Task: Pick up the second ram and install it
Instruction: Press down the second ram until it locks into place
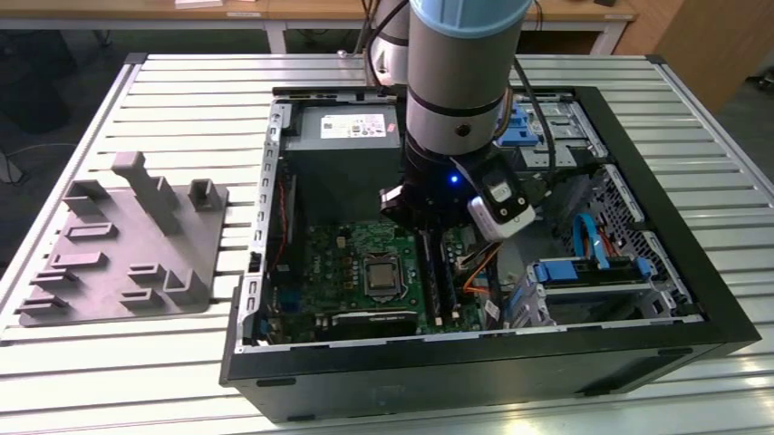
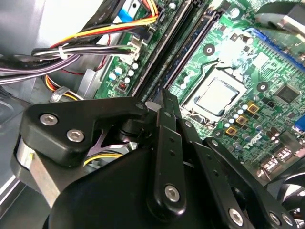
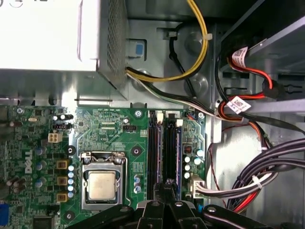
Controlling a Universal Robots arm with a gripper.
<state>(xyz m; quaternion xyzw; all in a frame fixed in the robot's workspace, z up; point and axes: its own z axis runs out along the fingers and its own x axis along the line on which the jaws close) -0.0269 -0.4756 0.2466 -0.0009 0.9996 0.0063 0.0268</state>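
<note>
The second ram (image 3: 170, 152) is a long dark strip standing in the slot farther from the processor on the green motherboard (image 3: 114, 129). A similar stick (image 3: 152, 152) fills the slot beside it. My gripper (image 3: 167, 185) is shut, and its tips rest on the end of the second ram farthest from the white clips. In the second wrist view the gripper (image 2: 164, 98) points down at the two dark sticks (image 2: 178, 43). In the exterior view the gripper (image 1: 414, 217) is low inside the open computer case, over the sticks (image 1: 430, 272).
The case walls (image 1: 260, 227) enclose the work. A silver power supply (image 3: 52, 38) and bundled cables (image 3: 257, 176) crowd the slots on two sides. The processor socket (image 3: 102, 183) lies next to them. A grey holder block (image 1: 133, 245) stands on the slatted table at the exterior view's left.
</note>
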